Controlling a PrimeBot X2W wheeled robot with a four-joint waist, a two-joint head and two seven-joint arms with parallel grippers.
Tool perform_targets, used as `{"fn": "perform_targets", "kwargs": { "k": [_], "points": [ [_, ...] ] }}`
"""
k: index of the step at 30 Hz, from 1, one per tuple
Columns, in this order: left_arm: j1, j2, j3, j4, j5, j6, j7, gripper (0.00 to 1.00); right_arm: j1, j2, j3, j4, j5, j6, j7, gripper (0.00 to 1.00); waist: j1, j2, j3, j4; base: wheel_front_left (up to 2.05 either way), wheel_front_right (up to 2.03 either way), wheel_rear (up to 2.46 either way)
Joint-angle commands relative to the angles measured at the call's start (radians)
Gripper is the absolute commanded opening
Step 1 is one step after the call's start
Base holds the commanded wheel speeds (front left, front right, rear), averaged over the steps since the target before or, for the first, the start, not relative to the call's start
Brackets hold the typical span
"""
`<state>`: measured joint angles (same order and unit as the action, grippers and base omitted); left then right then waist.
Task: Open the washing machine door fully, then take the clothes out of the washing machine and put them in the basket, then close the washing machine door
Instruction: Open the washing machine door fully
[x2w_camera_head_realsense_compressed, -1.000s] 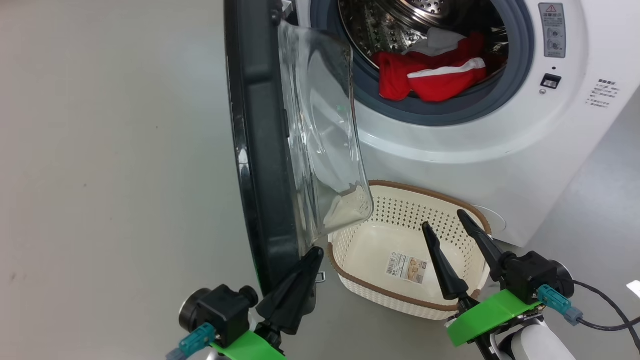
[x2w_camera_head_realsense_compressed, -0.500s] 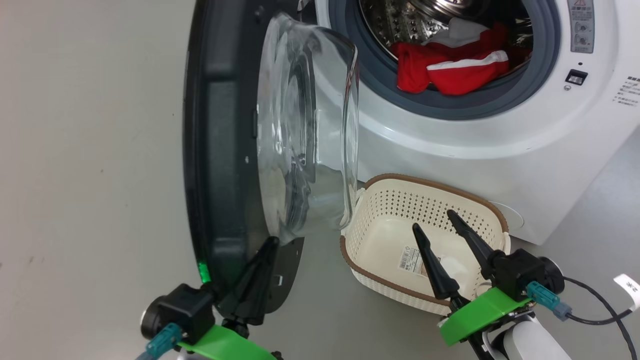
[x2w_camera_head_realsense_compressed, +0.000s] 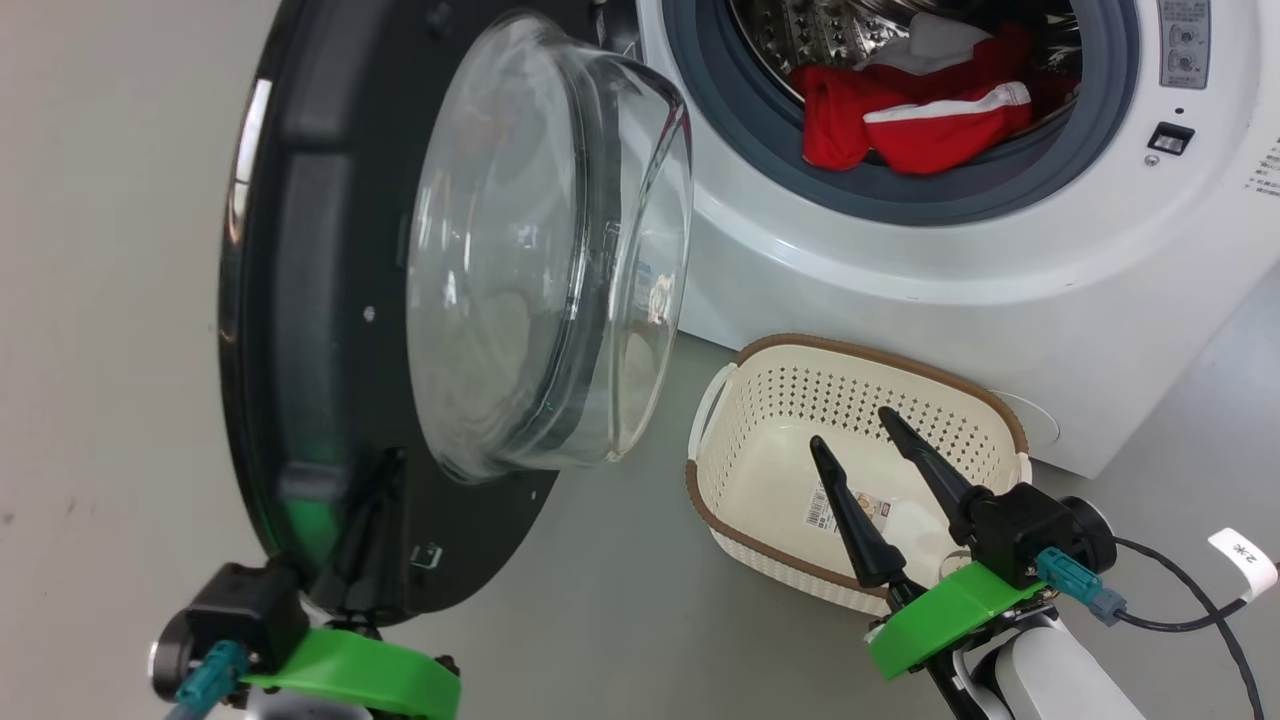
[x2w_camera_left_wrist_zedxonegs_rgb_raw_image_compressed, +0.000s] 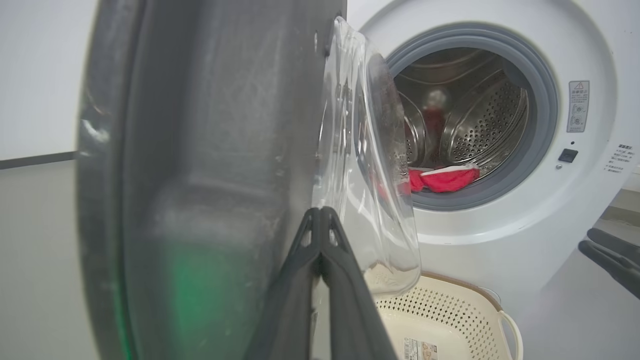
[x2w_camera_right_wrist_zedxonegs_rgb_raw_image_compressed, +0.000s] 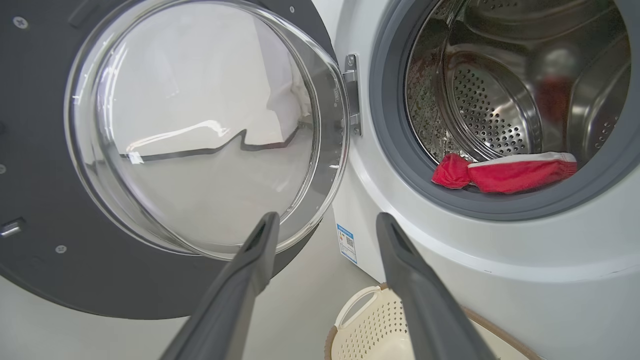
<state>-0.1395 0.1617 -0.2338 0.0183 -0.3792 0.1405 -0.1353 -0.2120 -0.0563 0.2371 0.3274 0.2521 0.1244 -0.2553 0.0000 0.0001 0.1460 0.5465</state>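
The large round washing machine door (x2w_camera_head_realsense_compressed: 300, 330), a glossy black rim around a bulging clear glass bowl (x2w_camera_head_realsense_compressed: 530, 260), stands open on my left with its inner face toward me. Bare grey floor (x2w_camera_head_realsense_compressed: 110, 300) lies beyond its outer edge, and a strip of floor separates its lower edge from the basket. The mouth of the big white front-loading washing machine (x2w_camera_head_realsense_compressed: 900, 260) is open inside its grey rubber gasket (x2w_camera_head_realsense_compressed: 740, 140).

My left gripper (x2w_camera_left_wrist_zedxonegs_rgb_raw_image_compressed: 320, 214) has its two dark fingers (x2w_camera_left_wrist_zedxonegs_rgb_raw_image_compressed: 345, 280) pressed together with nothing between them. The tips are up at the door's lower inner face, just beside the glass, and I cannot tell whether they touch it. My right gripper (x2w_camera_head_realsense_compressed: 850, 428) is spread wide and empty.

It hangs over the small cream-white perforated plastic basket (x2w_camera_head_realsense_compressed: 860, 350) with a brown rim. The basket sits on the floor close before the washer, a sticker (x2w_camera_head_realsense_compressed: 820, 512) on its bottom. The bright red clothes (x2w_camera_head_realsense_compressed: 910, 130) with white trim lie at the front of the perforated steel drum (x2w_camera_right_wrist_zedxonegs_rgb_raw_image_compressed: 495, 100), a white piece on top.
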Motion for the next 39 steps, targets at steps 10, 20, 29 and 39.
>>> {"fn": "perform_targets", "kwargs": {
  "k": [10, 20, 29, 39],
  "points": [
    [-0.046, 0.050, 0.122, 0.027, -0.013, 0.055, -0.037, 0.00, -0.030, 0.006, 0.014, -0.024, -0.029, 0.006, -0.006, 1.00, 0.0000, -0.0001, 0.013, -0.004, 0.00, 0.00, 0.00],
    [-0.125, 0.047, 0.196, 0.149, -0.060, 0.044, -0.102, 0.00, -0.029, 0.006, 0.001, -0.038, -0.059, 0.006, -0.006, 1.00, 0.0000, -0.0001, 0.045, -0.005, 0.00, 0.00, 0.00],
    [-0.178, 0.038, 0.257, 0.236, -0.069, 0.029, -0.124, 0.00, -0.032, 0.006, 0.001, -0.037, -0.082, 0.006, -0.006, 1.00, 0.0000, -0.0001, 0.062, -0.007, 0.00, 0.00, 0.00],
    [-0.218, 0.021, 0.370, 0.288, -0.048, -0.007, -0.126, 0.00, -0.047, 0.006, 0.014, -0.033, -0.107, 0.006, -0.006, 1.00, 0.0000, -0.0001, 0.086, -0.009, 0.00, 0.00, 0.00]
  ]
}}
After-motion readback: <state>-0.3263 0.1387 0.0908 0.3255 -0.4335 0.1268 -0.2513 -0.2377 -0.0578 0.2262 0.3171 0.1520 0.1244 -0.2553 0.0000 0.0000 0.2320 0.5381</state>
